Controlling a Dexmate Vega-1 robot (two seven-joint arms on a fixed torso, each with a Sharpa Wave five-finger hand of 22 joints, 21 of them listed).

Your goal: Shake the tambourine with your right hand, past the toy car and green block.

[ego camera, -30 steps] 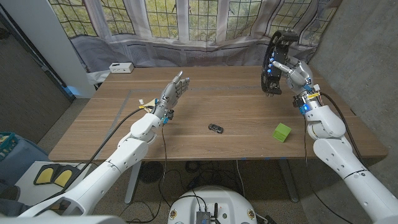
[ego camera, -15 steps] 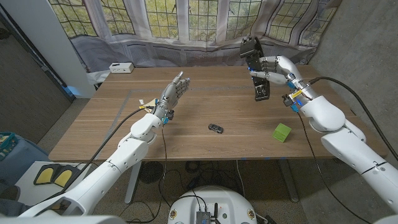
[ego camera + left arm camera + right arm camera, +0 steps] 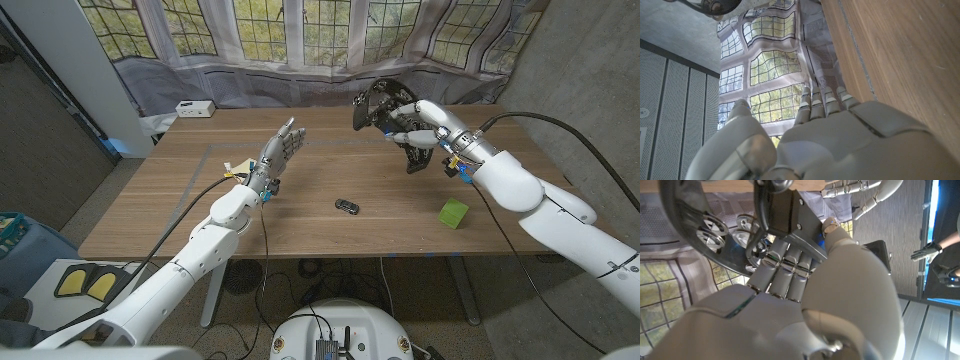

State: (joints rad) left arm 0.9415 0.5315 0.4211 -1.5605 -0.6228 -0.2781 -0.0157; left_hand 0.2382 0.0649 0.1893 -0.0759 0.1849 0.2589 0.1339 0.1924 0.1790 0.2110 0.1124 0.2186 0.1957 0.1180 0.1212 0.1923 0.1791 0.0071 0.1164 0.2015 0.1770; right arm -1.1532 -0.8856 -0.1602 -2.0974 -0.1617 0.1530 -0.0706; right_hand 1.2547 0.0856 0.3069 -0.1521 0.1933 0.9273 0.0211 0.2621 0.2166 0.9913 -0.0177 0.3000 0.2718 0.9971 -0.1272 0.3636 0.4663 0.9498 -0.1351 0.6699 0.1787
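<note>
My right hand point(image 3: 422, 128) grips a black tambourine point(image 3: 384, 107) and holds it in the air over the far right part of the table, past the small dark toy car point(image 3: 347, 206) and the green block point(image 3: 454, 212). In the right wrist view my fingers point(image 3: 782, 262) wrap the tambourine's frame point(image 3: 715, 227), with its metal jingles showing. My left hand point(image 3: 280, 150) stands raised above the table's left middle, fingers straight and apart, holding nothing. It shows from behind as my left hand point(image 3: 815, 135) in the left wrist view.
A white box point(image 3: 194, 108) sits at the table's far left corner. A curtain point(image 3: 300, 75) and windows stand behind the wooden table point(image 3: 200, 200). In the right wrist view a person's gloved hand point(image 3: 926, 250) shows at the edge.
My right hand has swung the tambourine leftward and lower across the far side of the table, turning it as it went. The left hand, car and block have stayed put.
</note>
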